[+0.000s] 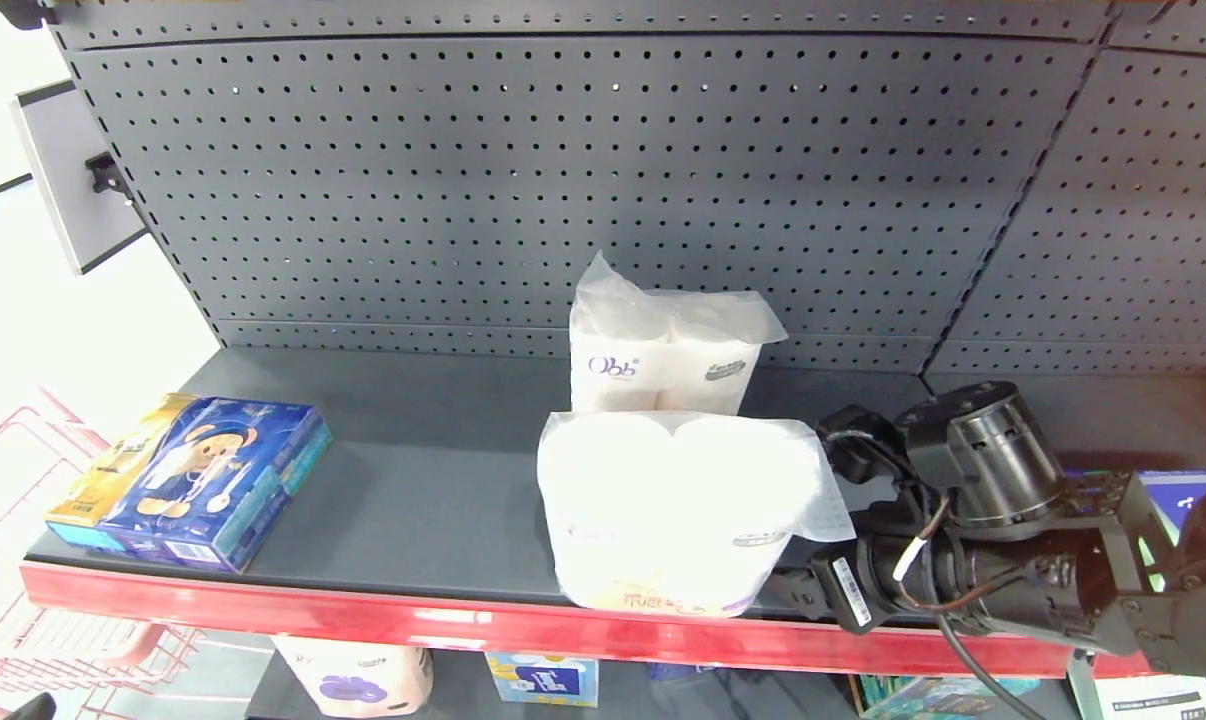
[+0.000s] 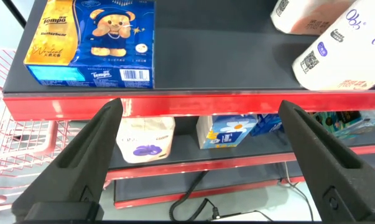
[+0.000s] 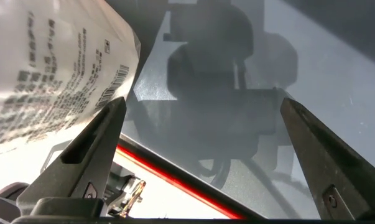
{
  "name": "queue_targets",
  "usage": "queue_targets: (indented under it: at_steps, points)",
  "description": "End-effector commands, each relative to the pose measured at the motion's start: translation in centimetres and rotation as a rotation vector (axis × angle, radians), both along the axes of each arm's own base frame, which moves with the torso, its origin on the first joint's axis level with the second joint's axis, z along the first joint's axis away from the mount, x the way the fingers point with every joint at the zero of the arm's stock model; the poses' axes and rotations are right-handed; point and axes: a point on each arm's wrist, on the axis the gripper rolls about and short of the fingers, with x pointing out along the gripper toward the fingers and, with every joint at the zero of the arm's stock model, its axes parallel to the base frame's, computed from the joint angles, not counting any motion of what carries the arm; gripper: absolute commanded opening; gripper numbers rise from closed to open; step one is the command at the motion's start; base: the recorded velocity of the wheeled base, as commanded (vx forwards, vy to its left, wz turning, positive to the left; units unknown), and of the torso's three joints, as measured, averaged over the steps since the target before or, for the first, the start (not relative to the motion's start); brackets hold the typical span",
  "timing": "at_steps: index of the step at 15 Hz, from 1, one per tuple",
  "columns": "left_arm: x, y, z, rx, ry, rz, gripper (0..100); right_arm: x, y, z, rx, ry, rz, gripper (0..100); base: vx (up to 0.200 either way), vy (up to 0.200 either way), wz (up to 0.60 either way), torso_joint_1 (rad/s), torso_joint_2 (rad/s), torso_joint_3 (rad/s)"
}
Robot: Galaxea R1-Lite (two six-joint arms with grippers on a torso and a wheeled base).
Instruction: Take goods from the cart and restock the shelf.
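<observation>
Shelf: front roll pack sits at 6 o'clock edge. Likely risk: tips or slides off front if bumped. Probable cause: right hand, fingers spread, gripping nothing, just beside pack at its 4 o'clock.
Cart: 8 o'clock, below shelf level.
Rear roll pack: 12 o'clock of front pack, blocks pushing deeper.
Tissue box pack: 9 o'clock, well apart.
Left hand: spread, empty, facing shelf front.
</observation>
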Motion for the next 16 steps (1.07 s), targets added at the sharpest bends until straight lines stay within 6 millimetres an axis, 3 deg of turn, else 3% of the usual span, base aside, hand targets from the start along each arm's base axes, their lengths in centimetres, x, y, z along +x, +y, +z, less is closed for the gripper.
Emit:
queue_targets:
  at_steps: [1, 5, 10, 11, 16]
  points:
    - [0.0, 0.0, 0.0, 0.0, 0.001, 0.0, 100, -0.1, -0.1, 0.0, -0.001, 0.001, 0.0, 100, 0.0, 0.0, 0.0, 0.0, 0.0, 0.0]
    - [0.0, 0.0, -0.1, 0.0, 0.004, -0.002, 100, -0.7, -0.9, 0.7, 0.011, -0.023, -0.017, 100, 0.0, 0.0, 0.0, 0.0, 0.0, 0.0]
    - [0.0, 0.0, -0.2, 0.001, 0.008, -0.004, 100, -3.7, -5.5, 2.1, 0.048, -0.091, -0.114, 100, 0.0, 0.0, 0.0, 0.0, 0.0, 0.0]
    - [0.0, 0.0, -0.5, 0.001, 0.016, -0.003, 100, -5.7, -7.3, 2.8, 0.066, -0.147, -0.15, 100, 0.0, 0.0, 0.0, 0.0, 0.0, 0.0]
    - [0.1, 0.0, -1.3, 0.002, 0.039, -0.016, 100, -11.9, -13.0, 5.7, 0.104, -0.343, -0.349, 100, 0.0, 0.0, 0.0, 0.0, 0.0, 0.0]
